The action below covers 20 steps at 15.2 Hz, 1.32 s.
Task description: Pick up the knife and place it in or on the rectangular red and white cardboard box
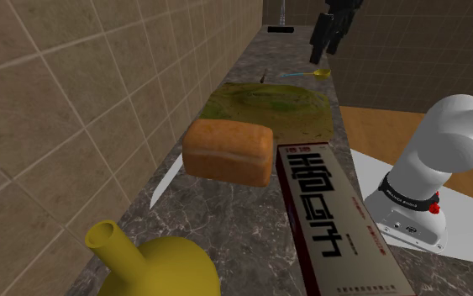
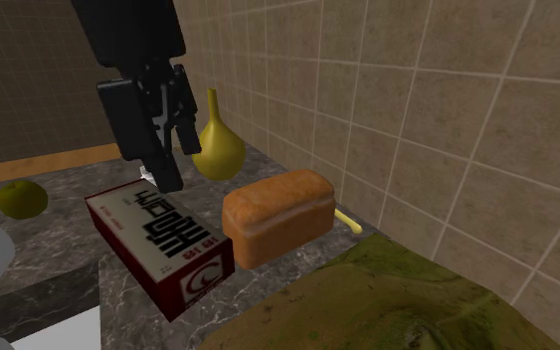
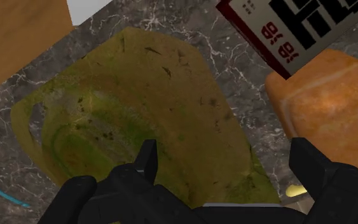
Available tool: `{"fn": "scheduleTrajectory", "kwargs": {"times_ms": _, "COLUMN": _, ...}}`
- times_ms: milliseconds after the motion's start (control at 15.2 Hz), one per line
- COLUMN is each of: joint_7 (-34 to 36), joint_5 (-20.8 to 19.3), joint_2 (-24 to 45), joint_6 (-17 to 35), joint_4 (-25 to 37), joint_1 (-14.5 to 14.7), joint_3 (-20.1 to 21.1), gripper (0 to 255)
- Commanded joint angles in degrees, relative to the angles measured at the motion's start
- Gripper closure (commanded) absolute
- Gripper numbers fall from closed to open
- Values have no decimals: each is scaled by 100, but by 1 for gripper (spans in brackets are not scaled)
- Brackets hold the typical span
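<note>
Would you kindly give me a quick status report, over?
Hand open, empty, above the green mat. Knife flat by the wall, partly behind the bread loaf. Loaf likely crowds the grasp.

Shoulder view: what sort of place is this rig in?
Probably a kitchen: a dark marbled counter runs along a beige tiled wall, with a bread loaf sitting on it.
</note>
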Motion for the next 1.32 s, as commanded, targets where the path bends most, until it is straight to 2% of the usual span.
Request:
{"fn": "scheduleTrajectory", "kwargs": {"times_ms": 0, "joint_7": 532, "joint_5": 207, "joint_2": -30, "joint_6": 186, "joint_4": -191, "joint_1": -16, "joint_3": 344, "gripper": 0}}
{"fn": "scheduleTrajectory", "kwargs": {"times_ms": 396, "joint_7": 2031, "joint_5": 757, "joint_2": 288, "joint_6": 757, "joint_4": -343, "joint_1": -133, "joint_3": 1412, "gripper": 0}}
{"fn": "scheduleTrajectory", "kwargs": {"times_ms": 726, "joint_7": 3295, "joint_5": 1057, "joint_2": 879, "joint_6": 1291, "joint_4": -170, "joint_1": -390, "joint_3": 2366, "gripper": 0}}
{"fn": "scheduleTrajectory", "kwargs": {"times_ms": 990, "joint_7": 4346, "joint_5": 1100, "joint_2": 1534, "joint_6": 1726, "joint_4": 153, "joint_1": -772, "joint_3": 3200, "gripper": 0}}
{"fn": "scheduleTrajectory", "kwargs": {"times_ms": 1254, "joint_7": 5490, "joint_5": 869, "joint_2": 2348, "joint_6": 2136, "joint_4": 623, "joint_1": -1382, "joint_3": 4172, "gripper": 0}}
